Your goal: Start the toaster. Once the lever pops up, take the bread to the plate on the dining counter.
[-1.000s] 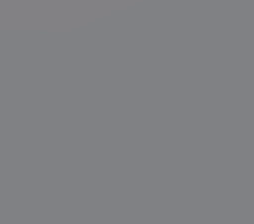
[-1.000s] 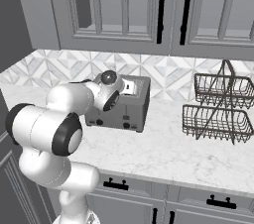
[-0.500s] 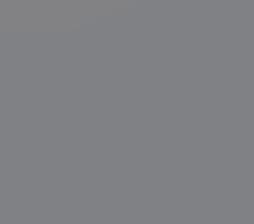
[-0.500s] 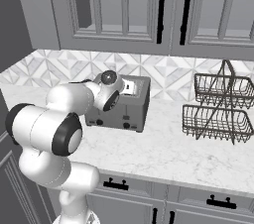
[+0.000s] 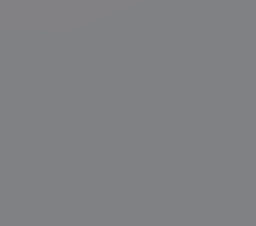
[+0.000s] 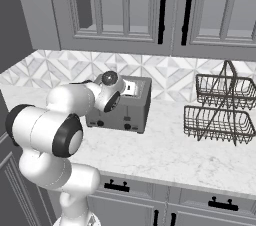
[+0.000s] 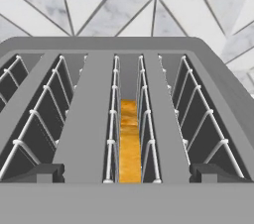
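White arm (image 6: 75,105) bent forward and low, pincer (image 7: 127,172) wide open, empty

We see the bread (image 7: 130,141) only as a top edge, the rest sunk down in the toaster (image 7: 127,119) slot between wire guides. In the right base view the arm covers the toaster's left end. The wire basket rack (image 6: 220,107) is cut off by the right edge there.

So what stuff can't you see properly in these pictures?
- Toaster lever: in the right base view the arm covers the toaster's left part.
- Bread: the hand view shows just its top edge, the rest sits down in the slot.
- Left base view: plain grey, nothing to make out.
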Robot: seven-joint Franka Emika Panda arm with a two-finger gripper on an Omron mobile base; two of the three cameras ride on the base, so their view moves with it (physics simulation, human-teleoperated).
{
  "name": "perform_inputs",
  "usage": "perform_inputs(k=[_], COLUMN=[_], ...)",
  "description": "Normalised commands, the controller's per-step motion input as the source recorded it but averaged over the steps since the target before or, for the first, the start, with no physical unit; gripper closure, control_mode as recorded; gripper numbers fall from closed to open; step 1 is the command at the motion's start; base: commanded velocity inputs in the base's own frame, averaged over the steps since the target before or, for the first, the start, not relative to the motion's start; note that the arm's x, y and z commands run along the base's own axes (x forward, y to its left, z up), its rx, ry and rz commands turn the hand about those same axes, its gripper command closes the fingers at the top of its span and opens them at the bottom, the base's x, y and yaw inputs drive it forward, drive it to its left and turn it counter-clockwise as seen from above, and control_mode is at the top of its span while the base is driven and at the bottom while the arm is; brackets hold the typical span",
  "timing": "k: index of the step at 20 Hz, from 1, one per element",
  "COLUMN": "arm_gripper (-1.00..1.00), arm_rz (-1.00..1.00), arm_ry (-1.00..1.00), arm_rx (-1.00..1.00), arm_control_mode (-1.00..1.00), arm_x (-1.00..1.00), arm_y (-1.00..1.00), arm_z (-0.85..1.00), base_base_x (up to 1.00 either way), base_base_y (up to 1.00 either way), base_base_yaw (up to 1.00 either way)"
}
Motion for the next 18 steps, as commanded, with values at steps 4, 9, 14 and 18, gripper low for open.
perform_inputs(k=[4,9,14,18], arm_gripper=[-1.00,-1.00,-1.00,-1.00], arm_rz=[0.00,0.00,0.00,0.00], arm_ry=[0.00,0.00,0.00,0.00], arm_rx=[0.00,0.00,0.00,0.00], arm_control_mode=[-1.00,-1.00,-1.00,-1.00], arm_x=[0.00,0.00,0.00,0.00], arm_y=[0.00,0.00,0.00,0.00], arm_z=[0.00,0.00,0.00,0.00], base_base_x=[0.00,0.00,0.00,0.00], base_base_y=[0.00,0.00,0.00,0.00], base_base_yaw=[0.00,0.00,0.00,0.00])
